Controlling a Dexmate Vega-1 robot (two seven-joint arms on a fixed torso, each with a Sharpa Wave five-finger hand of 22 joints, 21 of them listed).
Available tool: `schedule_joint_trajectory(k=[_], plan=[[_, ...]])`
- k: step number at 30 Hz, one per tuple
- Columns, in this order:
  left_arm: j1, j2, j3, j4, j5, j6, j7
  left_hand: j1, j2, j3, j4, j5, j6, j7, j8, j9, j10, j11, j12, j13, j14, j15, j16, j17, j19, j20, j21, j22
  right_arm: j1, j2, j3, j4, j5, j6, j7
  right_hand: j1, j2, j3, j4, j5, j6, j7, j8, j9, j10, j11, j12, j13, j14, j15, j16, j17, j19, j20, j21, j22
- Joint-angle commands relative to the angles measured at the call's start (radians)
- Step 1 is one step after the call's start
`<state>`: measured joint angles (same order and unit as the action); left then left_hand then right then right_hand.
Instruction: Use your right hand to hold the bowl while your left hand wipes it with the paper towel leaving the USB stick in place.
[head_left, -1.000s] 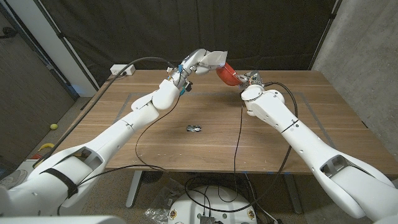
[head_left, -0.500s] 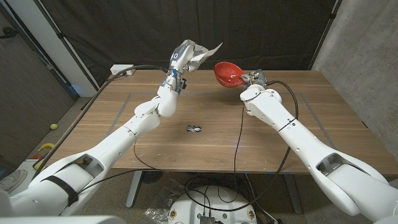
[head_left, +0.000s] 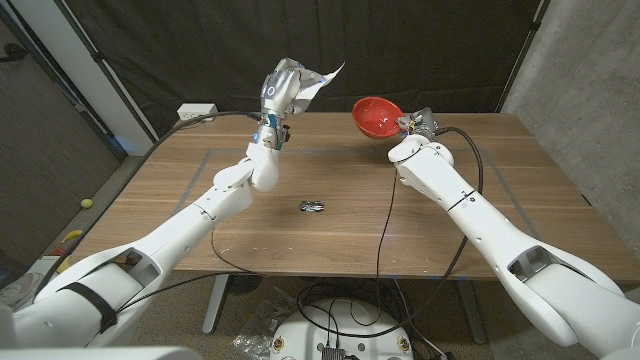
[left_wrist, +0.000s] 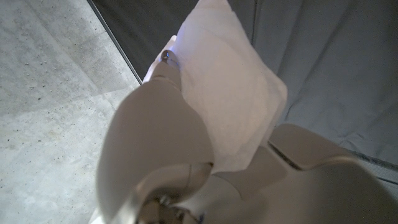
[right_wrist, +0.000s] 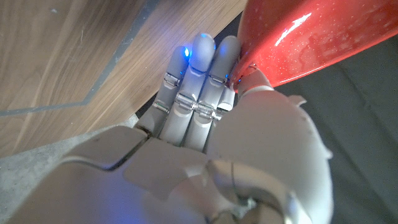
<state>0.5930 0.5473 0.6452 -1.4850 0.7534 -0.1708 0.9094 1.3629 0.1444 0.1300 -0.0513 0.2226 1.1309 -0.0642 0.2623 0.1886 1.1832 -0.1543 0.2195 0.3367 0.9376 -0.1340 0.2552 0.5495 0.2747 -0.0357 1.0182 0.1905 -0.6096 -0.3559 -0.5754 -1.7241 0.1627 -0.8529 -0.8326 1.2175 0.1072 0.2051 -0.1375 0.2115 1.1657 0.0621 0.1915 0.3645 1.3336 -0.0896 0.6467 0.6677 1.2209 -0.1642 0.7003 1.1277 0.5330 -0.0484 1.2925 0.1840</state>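
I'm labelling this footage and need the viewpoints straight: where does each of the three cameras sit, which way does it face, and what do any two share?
Head view: fixed on the head, looking down the table; both arms, left hand gripping the paper towel, right hand holding the bowl, USB stick.
Left wrist view: along the left hand, towel against curtain and floor.
Right wrist view: along the right hand, bowl over table edge.
Each wrist view shares its object with the head view.

1. Left hand (head_left: 281, 88) with paper towel (head_left: 318, 82) was raised above the table's (head_left: 500, 190) far edge; open air lay between it and the bowl (head_left: 377, 116).
2. USB stick (head_left: 311, 206) sat mid-table, between both forearms, bare wood around it.
3. Cables draped across the table's centre.
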Motion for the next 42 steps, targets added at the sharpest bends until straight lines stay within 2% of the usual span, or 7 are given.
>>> schedule_joint_trajectory(k=[1,12,22,26,32,42], plan=[[0.021,0.08,0.0,-0.091,0.006,0.129,-0.132,-0.002,0.002,0.009,0.003,0.0,0.008,0.002,-0.003,0.003,0.053,-0.046,0.005,0.006,0.012,-0.105,-0.002,0.003,0.003,-0.012,0.006,0.003,0.015,-0.049,-0.058,-0.03,-0.115,-0.057,-0.001,0.004,0.018,-0.006,0.003,0.0,0.003,-0.005,0.008,0.003,0.002,-0.004,-0.007,-0.001,0.039,-0.065,-0.009,-0.004,-0.007,-0.118,-0.001,0.003],[0.017,0.191,0.005,-0.233,0.033,0.255,-0.478,-0.003,0.001,0.01,0.003,0.0,0.002,0.003,-0.01,0.003,0.053,-0.046,0.0,0.003,0.012,-0.105,-0.004,0.004,0.0,-0.008,0.01,0.003,0.02,-0.099,-0.082,-0.07,-0.162,-0.142,0.082,0.002,0.02,-0.011,0.004,-0.001,-0.001,-0.009,0.006,0.002,0.001,-0.005,-0.008,0.003,0.04,-0.065,-0.01,-0.008,-0.008,-0.117,-0.001,0.002],[-0.022,0.24,0.027,-0.278,0.062,0.277,-0.71,-0.005,0.001,0.011,0.003,0.0,0.001,0.006,-0.013,0.004,0.05,-0.046,-0.006,-0.001,0.01,-0.105,-0.006,0.005,-0.004,-0.006,0.011,0.003,0.036,-0.133,-0.1,-0.108,-0.16,-0.237,0.173,0.002,0.021,-0.013,0.004,0.0,-0.004,-0.007,0.006,0.002,-0.002,-0.008,-0.009,0.006,0.036,-0.065,-0.014,-0.011,-0.009,-0.117,-0.001,0.003],[-0.045,0.254,0.04,-0.285,0.071,0.275,-0.813,-0.004,0.001,0.012,0.003,0.0,0.004,0.008,-0.013,0.004,0.05,-0.046,-0.007,-0.004,0.009,-0.105,-0.007,0.005,-0.004,-0.007,0.012,0.003,0.075,-0.165,-0.136,-0.119,-0.145,-0.305,0.252,0.001,0.024,-0.015,0.005,-0.002,-0.004,-0.008,0.006,0.001,-0.004,-0.007,-0.009,0.008,0.039,-0.066,-0.014,-0.014,-0.01,-0.118,0.0,0.003],[-0.077,0.264,0.062,-0.28,0.094,0.268,-0.931,-0.004,0.0,0.013,0.002,0.0,0.003,0.008,-0.015,0.005,0.052,-0.047,-0.012,-0.011,0.004,-0.105,-0.011,0.005,-0.01,-0.008,0.013,0.003,0.12,-0.193,-0.189,-0.114,-0.137,-0.357,0.32,0.001,0.026,-0.017,0.005,-0.004,-0.007,-0.005,0.006,0.003,-0.005,-0.006,-0.011,0.007,0.042,-0.066,-0.012,-0.015,-0.012,-0.119,0.001,0.003],[-0.117,0.265,0.104,-0.267,0.191,0.275,-1.052,-0.005,0.001,0.014,0.002,0.0,0.004,0.008,-0.017,0.005,0.049,-0.046,-0.016,-0.018,0.002,-0.105,-0.013,0.004,-0.018,-0.007,0.014,0.003,0.249,-0.249,-0.328,-0.083,-0.111,-0.426,0.48,0.0,0.028,-0.021,0.005,-0.007,-0.011,-0.007,0.006,0.005,-0.006,-0.007,-0.013,0.008,0.032,-0.066,-0.023,-0.031,-0.018,-0.119,0.004,0.004]])
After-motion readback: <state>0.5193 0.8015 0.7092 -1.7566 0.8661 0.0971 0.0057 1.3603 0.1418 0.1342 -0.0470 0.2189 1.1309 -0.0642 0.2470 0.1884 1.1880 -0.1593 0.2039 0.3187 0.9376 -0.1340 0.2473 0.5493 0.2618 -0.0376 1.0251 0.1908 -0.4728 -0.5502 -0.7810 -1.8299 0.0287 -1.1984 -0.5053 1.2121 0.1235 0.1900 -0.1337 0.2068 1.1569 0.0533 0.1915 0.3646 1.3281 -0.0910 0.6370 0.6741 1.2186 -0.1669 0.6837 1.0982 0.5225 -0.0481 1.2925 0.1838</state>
